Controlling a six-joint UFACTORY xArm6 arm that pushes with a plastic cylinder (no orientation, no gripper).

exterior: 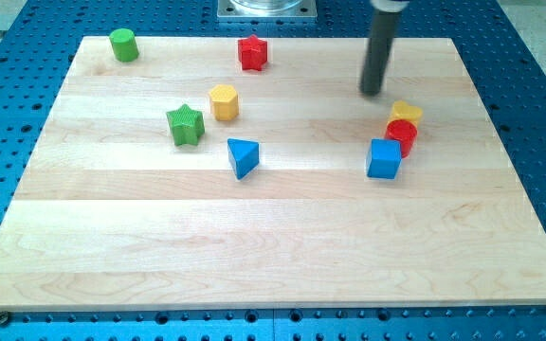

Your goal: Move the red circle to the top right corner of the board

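Note:
The red circle (402,134) sits right of the board's middle, wedged between a yellow block (407,113) just above it and a blue cube (384,158) just below-left; all three touch or nearly touch. My tip (373,91) is moving just over the board above and left of this cluster, a short gap from the yellow block and apart from the red circle. The rod rises from the tip out of the view's top.
The wooden board (273,237) lies on a blue perforated table. A red star (252,53) is at top centre, a green cylinder (123,44) top left, a yellow hexagon (224,101), a green star (186,125) and a blue triangle (243,156) left of centre.

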